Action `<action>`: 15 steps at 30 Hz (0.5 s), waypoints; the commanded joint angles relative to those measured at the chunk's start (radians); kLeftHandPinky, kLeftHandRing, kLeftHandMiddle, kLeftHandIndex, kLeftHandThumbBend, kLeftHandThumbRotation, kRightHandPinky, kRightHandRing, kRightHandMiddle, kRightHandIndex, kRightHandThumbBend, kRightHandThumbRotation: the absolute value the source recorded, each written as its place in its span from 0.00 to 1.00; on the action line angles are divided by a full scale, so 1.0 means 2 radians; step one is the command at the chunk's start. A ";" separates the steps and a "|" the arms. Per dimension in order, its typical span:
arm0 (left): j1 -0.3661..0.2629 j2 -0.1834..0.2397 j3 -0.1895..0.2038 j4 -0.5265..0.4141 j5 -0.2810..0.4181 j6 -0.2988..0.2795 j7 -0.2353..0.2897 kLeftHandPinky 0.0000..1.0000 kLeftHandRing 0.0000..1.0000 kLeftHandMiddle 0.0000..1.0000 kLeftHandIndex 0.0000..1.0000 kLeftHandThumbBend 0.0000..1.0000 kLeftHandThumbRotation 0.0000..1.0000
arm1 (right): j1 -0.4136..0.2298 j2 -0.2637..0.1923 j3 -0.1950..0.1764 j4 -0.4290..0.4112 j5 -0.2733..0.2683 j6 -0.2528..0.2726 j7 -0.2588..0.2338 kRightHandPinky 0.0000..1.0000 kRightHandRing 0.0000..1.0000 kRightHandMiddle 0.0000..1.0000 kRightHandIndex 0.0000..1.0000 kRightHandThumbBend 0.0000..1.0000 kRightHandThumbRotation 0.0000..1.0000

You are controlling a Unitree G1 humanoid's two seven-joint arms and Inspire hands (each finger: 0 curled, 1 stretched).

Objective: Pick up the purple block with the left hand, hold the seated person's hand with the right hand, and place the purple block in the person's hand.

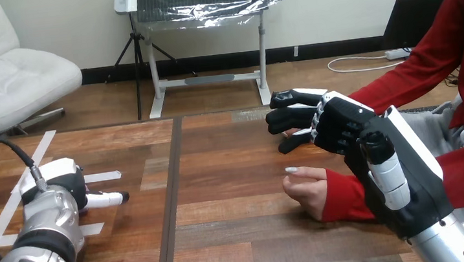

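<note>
My left hand (66,184) is low on the table at the left, its white back toward me. Whatever lies under it is hidden by the hand itself. My right hand (346,125) is raised over the table's right half, its thumb side toward me. The person's far arm in a red sleeve (400,84) reaches in behind my right hand, and only a sliver of the person's far hand (280,134) shows past it. I cannot tell whether the two touch. The person's near hand (307,188) rests on the table as a loose fist, below and left of my right hand.
Strips of white tape (101,177) lie on the wooden table (222,190) around my left hand. A dark seam (174,195) runs down the tabletop between its two halves. The person sits at the right side.
</note>
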 commanded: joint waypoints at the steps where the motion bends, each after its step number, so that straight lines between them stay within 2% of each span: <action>1: 0.000 -0.005 -0.004 0.001 0.001 -0.004 0.010 0.99 0.96 0.94 0.92 0.61 0.72 | -0.014 0.000 -0.003 -0.027 0.007 0.000 -0.004 0.60 0.71 0.72 0.74 0.93 1.00; 3: -0.001 -0.006 -0.001 0.000 -0.001 -0.003 0.013 0.98 0.93 0.91 0.88 0.61 0.71 | -0.014 0.000 -0.003 -0.026 0.006 0.000 -0.005 0.60 0.72 0.72 0.75 0.93 1.00; 4: -0.002 -0.006 0.000 0.000 -0.002 -0.001 0.014 0.94 0.90 0.89 0.86 0.62 0.71 | -0.014 0.000 -0.003 -0.026 0.006 -0.001 -0.005 0.60 0.72 0.72 0.75 0.93 1.00; 5: -0.002 -0.006 0.000 0.000 -0.003 -0.001 0.015 0.87 0.86 0.86 0.83 0.62 0.70 | -0.014 0.001 -0.004 -0.025 0.006 -0.001 -0.005 0.60 0.72 0.72 0.75 0.93 1.00; 6: -0.003 -0.007 0.004 0.000 -0.006 0.001 0.018 0.85 0.85 0.85 0.82 0.62 0.69 | -0.014 0.001 -0.004 -0.024 0.006 -0.002 -0.005 0.60 0.72 0.72 0.75 0.93 1.00; 9: -0.003 -0.007 0.012 -0.001 -0.013 -0.001 0.028 0.65 0.75 0.78 0.77 0.63 0.67 | -0.015 0.001 -0.004 -0.023 0.006 -0.004 -0.005 0.60 0.72 0.72 0.75 0.93 1.00; 13: -0.002 -0.007 0.018 -0.003 -0.018 -0.006 0.042 0.46 0.59 0.66 0.70 0.63 0.61 | -0.015 0.001 -0.004 -0.023 0.004 -0.003 -0.006 0.60 0.72 0.72 0.75 0.93 1.00; 15: -0.001 -0.006 0.019 -0.004 -0.020 -0.009 0.048 0.42 0.56 0.64 0.70 0.63 0.60 | -0.015 0.002 -0.004 -0.023 0.004 -0.002 -0.007 0.60 0.72 0.72 0.75 0.93 1.00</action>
